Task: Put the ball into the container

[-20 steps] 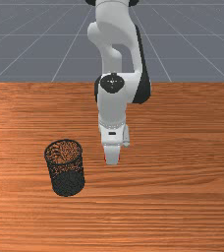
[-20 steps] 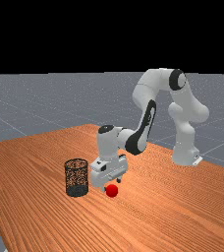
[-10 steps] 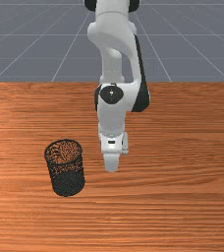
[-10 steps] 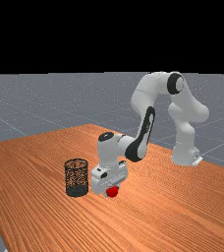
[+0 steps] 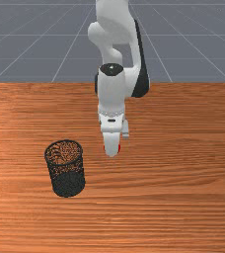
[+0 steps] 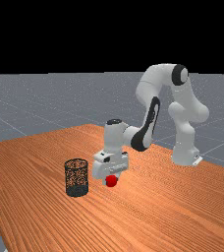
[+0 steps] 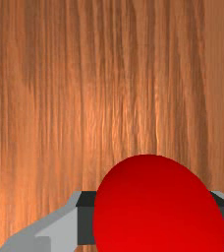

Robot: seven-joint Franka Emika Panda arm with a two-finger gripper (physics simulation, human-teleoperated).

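Observation:
In the front view my gripper (image 5: 111, 150) hangs over the table, to the right of the container, and slivers of the red ball (image 5: 118, 147) peek out on both sides of it. The far view has the ball (image 6: 111, 181) raised at the hand's lower end. Both pads of my gripper (image 7: 155, 221) press on the ball (image 7: 155, 206) from two sides in the wrist view; it is shut on the ball. The container, a black mesh basket (image 5: 64, 163), stands upright; in the far view the container (image 6: 76, 177) is left of the hand.
The wooden table (image 5: 183, 197) extends around the container and under the hand. In the far view the table's left edge runs past the container, some distance off.
The hand went down to the ball, shut on it and has risen again. The ball has come up with it, off the table. The container has stayed in place.

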